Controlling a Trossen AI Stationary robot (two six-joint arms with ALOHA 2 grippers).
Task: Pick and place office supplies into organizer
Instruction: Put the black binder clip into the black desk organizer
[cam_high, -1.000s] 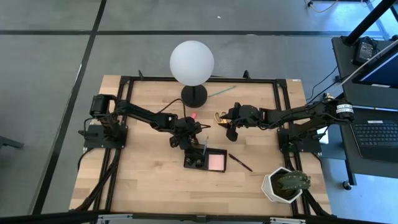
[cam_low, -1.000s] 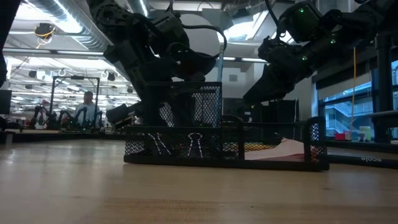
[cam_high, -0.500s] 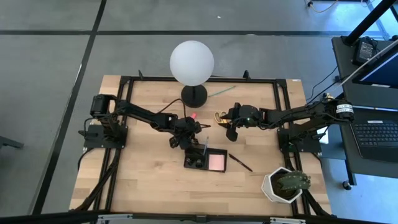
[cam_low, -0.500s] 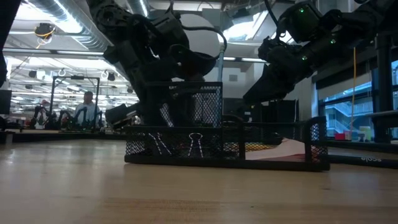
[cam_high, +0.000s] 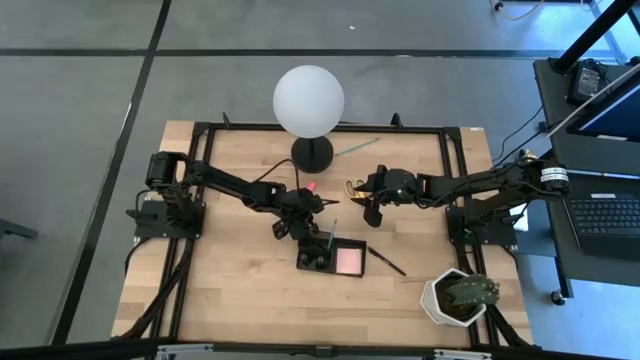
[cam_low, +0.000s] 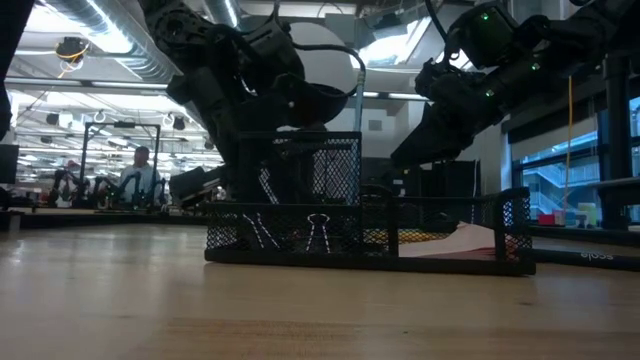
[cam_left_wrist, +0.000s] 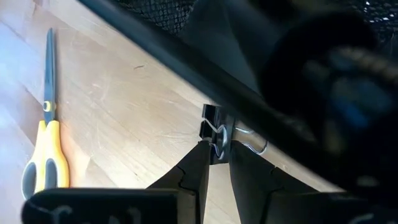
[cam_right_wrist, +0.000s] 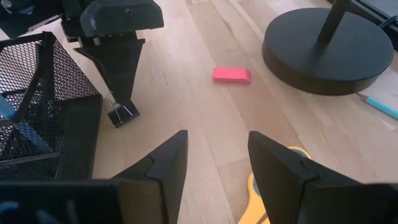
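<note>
A small black binder clip (cam_right_wrist: 122, 114) lies on the table against the outer wall of the black mesh organizer (cam_high: 330, 257), with my left gripper (cam_left_wrist: 214, 155) shut on it. The organizer holds a pink sticky-note pad (cam_high: 347, 260) in its low compartment. My right gripper (cam_right_wrist: 217, 149) hangs open just above the yellow-handled scissors (cam_high: 350, 188), which lie flat near the lamp. A pink eraser (cam_right_wrist: 231, 75) lies between the two grippers. A dark pen (cam_high: 386, 261) lies to the right of the organizer. My left gripper pinches the binder clip's silver wire handles (cam_left_wrist: 219, 142) between its two fingertips (cam_right_wrist: 118, 93). The fingers slant down from above and from the table's left. The clip's black body (cam_left_wrist: 210, 119) hangs below the fingertips at the tabletop; I cannot tell whether it still rests there.
The white globe lamp (cam_high: 309, 100) stands on its black base (cam_right_wrist: 329, 46) at the table's far middle. A thin green stick (cam_high: 357, 147) lies to the right of the base. A potted plant (cam_high: 458, 297) stands at the near right corner. Bare wood lies on the near left.
</note>
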